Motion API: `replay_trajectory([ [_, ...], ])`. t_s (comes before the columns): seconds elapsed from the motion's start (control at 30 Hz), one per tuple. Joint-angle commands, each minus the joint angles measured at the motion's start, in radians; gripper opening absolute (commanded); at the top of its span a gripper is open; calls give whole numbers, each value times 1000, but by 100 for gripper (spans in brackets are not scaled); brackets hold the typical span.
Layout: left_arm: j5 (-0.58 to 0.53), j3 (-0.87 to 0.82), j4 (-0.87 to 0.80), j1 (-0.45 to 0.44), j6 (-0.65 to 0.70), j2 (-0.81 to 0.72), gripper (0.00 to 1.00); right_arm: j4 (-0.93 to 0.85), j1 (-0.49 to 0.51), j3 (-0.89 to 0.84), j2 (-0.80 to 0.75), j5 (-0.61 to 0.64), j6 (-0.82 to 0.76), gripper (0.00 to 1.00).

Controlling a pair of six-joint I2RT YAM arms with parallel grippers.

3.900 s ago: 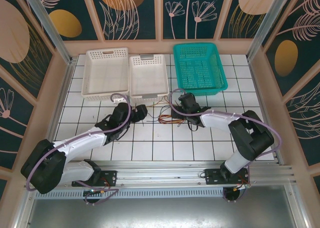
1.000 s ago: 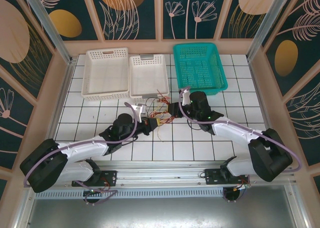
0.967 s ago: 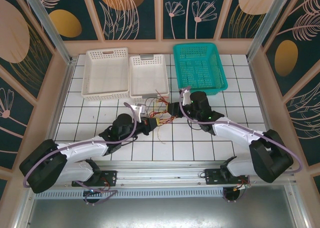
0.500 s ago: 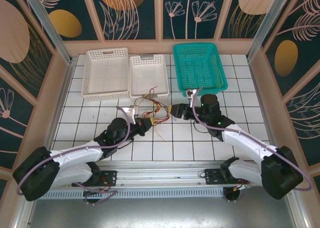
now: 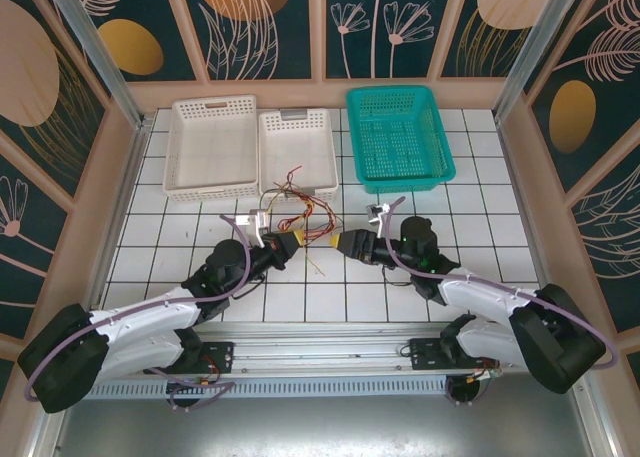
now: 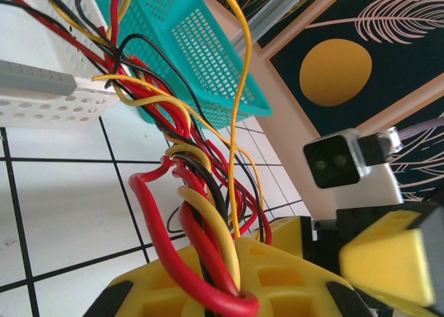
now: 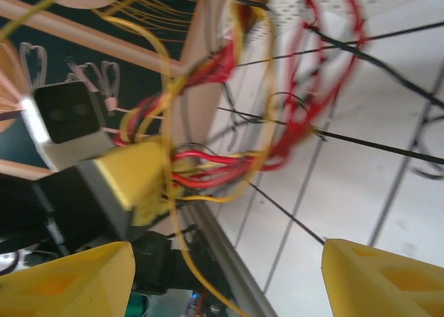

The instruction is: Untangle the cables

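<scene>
The cables are a tangle of thin red, black and yellow wires lifted off the white tiled table, between the two arms. My left gripper is shut on one end of the bundle. In the left wrist view its yellow fingers pinch red, yellow and black cables. My right gripper faces it from the right, open, a short gap away. In the right wrist view its yellow fingertips stand wide apart, with the cables ahead and nothing between them.
Two white baskets and a teal basket stand at the back of the table, just beyond the raised cables. A short loose strand hangs from the bundle between the grippers. Wooden walls enclose the table.
Both grippers have drawn back toward the near edge. The left one carries the bundle, which now hangs higher and more spread out. The right gripper has moved left, closer to the left one.
</scene>
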Motion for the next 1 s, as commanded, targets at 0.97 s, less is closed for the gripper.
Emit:
replay_trajectory([
  [0.97,-71,-45,124,-57,-41,-42,0,437,62,139,353,88,224,44],
])
